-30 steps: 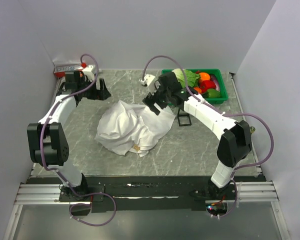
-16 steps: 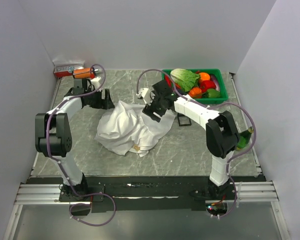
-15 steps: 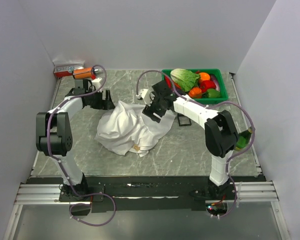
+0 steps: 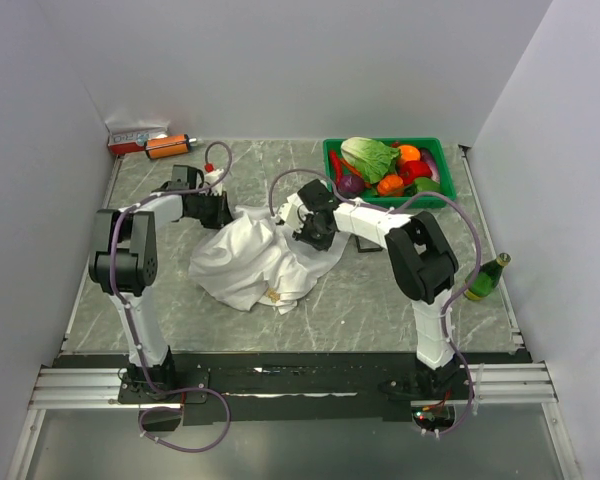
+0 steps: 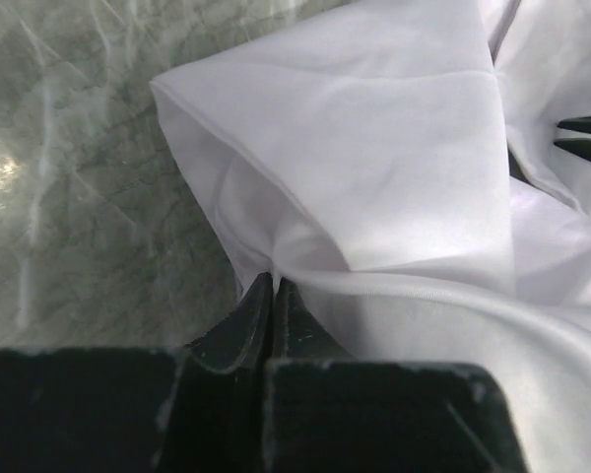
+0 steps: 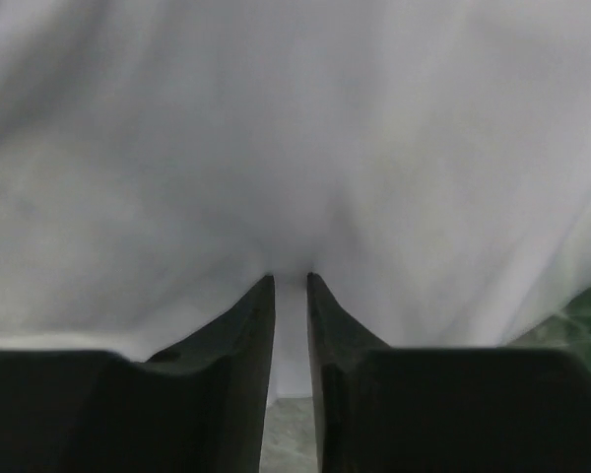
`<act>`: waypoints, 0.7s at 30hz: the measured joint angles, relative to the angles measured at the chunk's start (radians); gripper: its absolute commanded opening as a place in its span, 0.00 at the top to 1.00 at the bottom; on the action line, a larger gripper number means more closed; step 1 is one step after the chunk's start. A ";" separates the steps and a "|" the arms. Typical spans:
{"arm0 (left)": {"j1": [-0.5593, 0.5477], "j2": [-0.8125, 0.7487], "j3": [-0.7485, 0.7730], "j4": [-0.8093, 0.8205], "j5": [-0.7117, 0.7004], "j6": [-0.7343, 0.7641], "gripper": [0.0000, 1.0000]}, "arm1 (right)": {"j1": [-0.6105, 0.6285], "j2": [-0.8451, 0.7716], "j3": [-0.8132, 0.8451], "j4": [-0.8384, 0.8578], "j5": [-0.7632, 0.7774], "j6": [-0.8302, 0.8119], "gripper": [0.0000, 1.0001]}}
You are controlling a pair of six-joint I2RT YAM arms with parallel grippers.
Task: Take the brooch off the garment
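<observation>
The garment (image 4: pixel 250 255) is a crumpled white shirt in the middle of the grey table. The brooch (image 4: pixel 271 293), a tiny gold-tan pin, sits on the shirt's near edge, apart from both grippers. My left gripper (image 4: pixel 225 210) is at the shirt's far left corner; in the left wrist view it (image 5: pixel 273 281) is shut, pinching a fold of the garment (image 5: pixel 394 148). My right gripper (image 4: pixel 305 232) is low on the shirt's far right side; in the right wrist view its jaws (image 6: pixel 291 278) stand narrowly apart with the white garment (image 6: pixel 276 128) caught between them.
A green basket (image 4: pixel 435 145) of vegetables stands at the back right. A green bottle (image 4: pixel 485 275) lies by the right wall. A red box (image 4: pixel 130 140) and an orange can (image 4: pixel 167 146) sit in the back left corner. A small black frame (image 4: pixel 366 243) lies right of the shirt.
Both arms have swung inward and come down onto the shirt's far edge. Both grippers were open a second ago; the left has closed onto the cloth, and the right is still closing.
</observation>
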 measured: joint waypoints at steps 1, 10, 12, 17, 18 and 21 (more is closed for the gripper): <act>0.003 -0.005 0.000 0.001 -0.001 0.000 0.99 | 0.000 0.002 0.006 -0.006 0.013 -0.003 1.00; 0.121 -0.267 0.060 -0.028 -0.065 -0.029 0.99 | -0.001 0.008 0.050 -0.027 0.048 -0.006 1.00; 0.154 -0.383 0.085 -0.006 -0.103 -0.032 0.99 | -0.007 -0.008 0.114 -0.051 0.051 -0.006 1.00; 0.161 -0.626 0.155 0.076 -0.204 -0.030 0.99 | -0.032 -0.120 0.322 -0.019 0.051 -0.012 1.00; 0.157 -0.659 0.170 0.091 -0.222 -0.029 0.99 | -0.039 -0.149 0.370 0.000 0.053 -0.013 1.00; 0.155 -0.729 0.192 0.124 -0.272 -0.026 0.99 | -0.067 -0.225 0.473 0.071 0.063 -0.004 0.97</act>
